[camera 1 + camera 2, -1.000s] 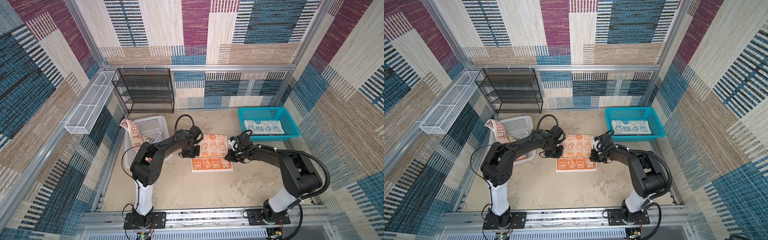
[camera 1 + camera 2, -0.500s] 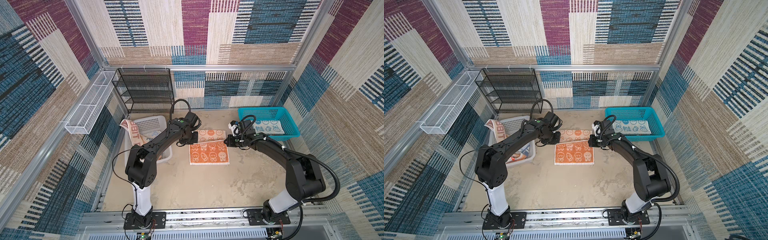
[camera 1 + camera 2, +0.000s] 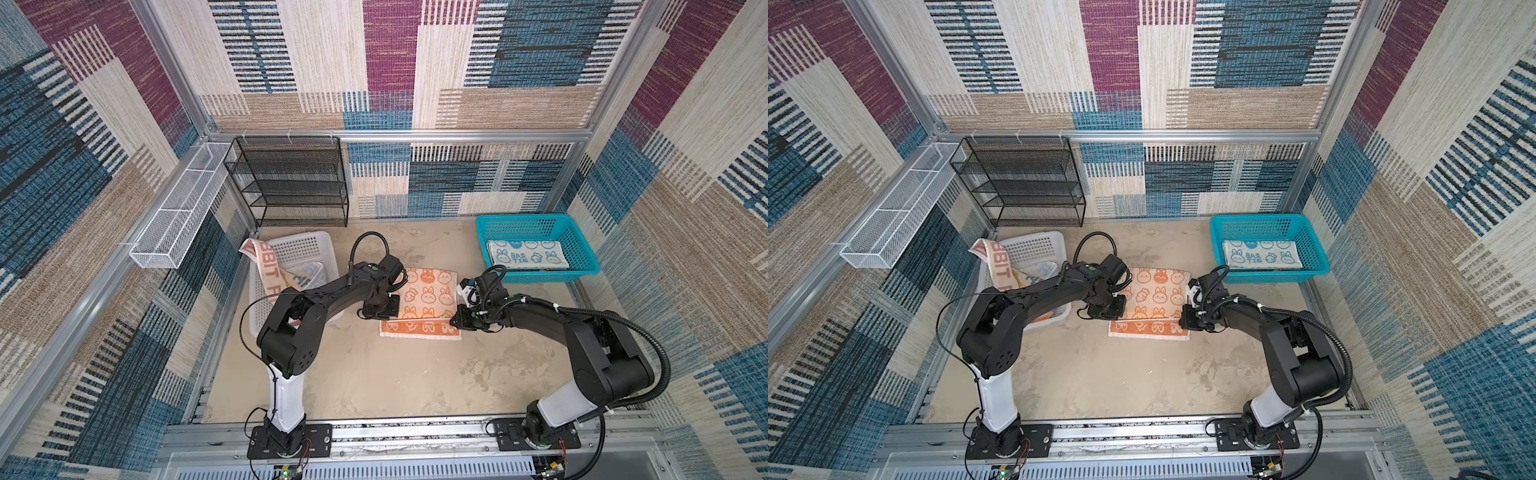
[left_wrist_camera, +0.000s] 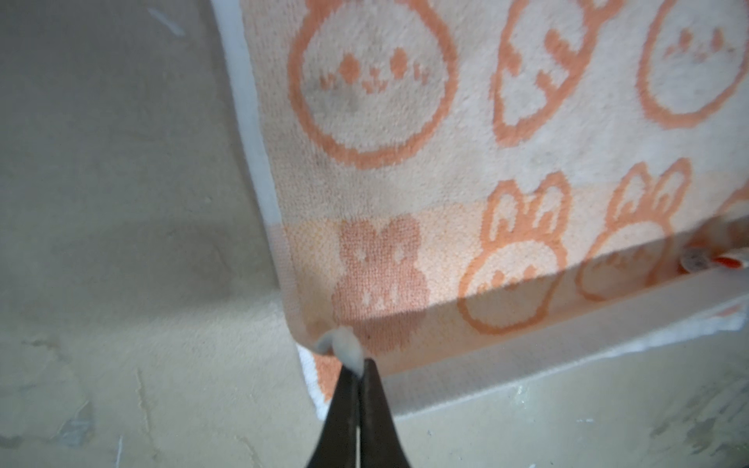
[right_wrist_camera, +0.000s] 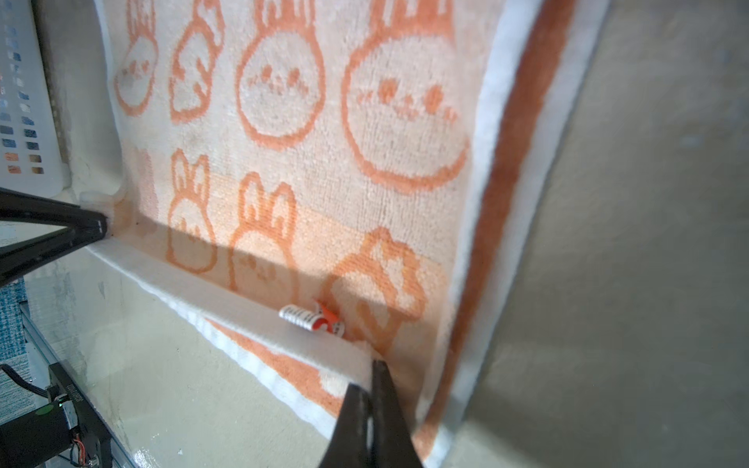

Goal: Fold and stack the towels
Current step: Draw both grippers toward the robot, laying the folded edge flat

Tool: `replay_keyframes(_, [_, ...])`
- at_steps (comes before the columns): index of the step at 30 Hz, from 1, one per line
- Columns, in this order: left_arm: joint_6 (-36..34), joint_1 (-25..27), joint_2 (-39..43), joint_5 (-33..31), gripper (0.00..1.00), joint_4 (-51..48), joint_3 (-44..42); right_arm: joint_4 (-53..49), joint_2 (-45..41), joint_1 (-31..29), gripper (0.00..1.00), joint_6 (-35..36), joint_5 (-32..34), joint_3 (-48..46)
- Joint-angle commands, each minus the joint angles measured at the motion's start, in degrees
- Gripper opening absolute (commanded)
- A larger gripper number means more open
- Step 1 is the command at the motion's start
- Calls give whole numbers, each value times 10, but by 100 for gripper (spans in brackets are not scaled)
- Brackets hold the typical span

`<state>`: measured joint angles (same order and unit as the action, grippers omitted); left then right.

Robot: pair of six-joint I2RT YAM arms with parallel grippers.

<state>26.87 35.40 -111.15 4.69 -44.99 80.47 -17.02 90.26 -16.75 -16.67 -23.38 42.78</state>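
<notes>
Both claws are pressed tight on the orange towel (image 3: 428, 291) mid-table. The left claw (image 4: 356, 366) pinches the near-left corner of the upper layer, and the right claw (image 5: 371, 372) pinches the hem at the near-right corner. The top layer is folded over toward the near side but stops short, so an orange strip of the lower layer shows along the near edge. I'd call that fold nearly closed, with the corners not yet let go.

Scorecard: one done, one in hand, the rest untouched.
- **Teal basket** (image 3: 540, 276), far right: holds the blue towel (image 3: 525, 254), folded flat and alone in there.
- **White basket** (image 3: 307, 245), far left: has the lettering towel (image 3: 266, 266) draped unfolded over its rim, another slumped inside.

By my reckoning, what's left is to finish the orange towel and stack it on the blue. The towels in the white basket follow. The bare table (image 3: 374, 374) near the arms gives room for that.
</notes>
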Motion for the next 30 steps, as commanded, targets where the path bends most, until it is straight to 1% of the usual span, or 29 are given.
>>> replay_keyframes(1, [-8,-5,-6,-89,0,-80,-1,-1,4,2,4,-17,82,-6])
replay_keyframes(7, [-13,-5,-11,-86,0,-84,14,-17,-4,2,4,-15,95,14])
replay_keyframes(11, [-19,-6,23,-103,0,-112,54,-65,-46,2,4,-9,119,53])
replay_keyframes(13, [-21,-6,37,-95,0,-124,67,-82,-64,2,4,-8,129,60])
replay_keyframes(16, [-12,-4,51,-81,0,-121,51,-88,-89,3,4,-11,126,46])
replay_keyframes(18, [-10,-2,50,-77,0,-112,29,-75,-96,2,5,-18,115,21])
replay_keyframes(23, [-1,2,36,-50,0,-76,-21,-38,-81,1,5,-32,99,-23])
replay_keyframes(27, [0,3,25,-50,0,-64,-35,-21,-58,-1,8,-39,92,-32])
replay_keyframes(30, [-1,4,18,-47,0,-61,-36,-12,-41,-3,13,-39,91,-38])
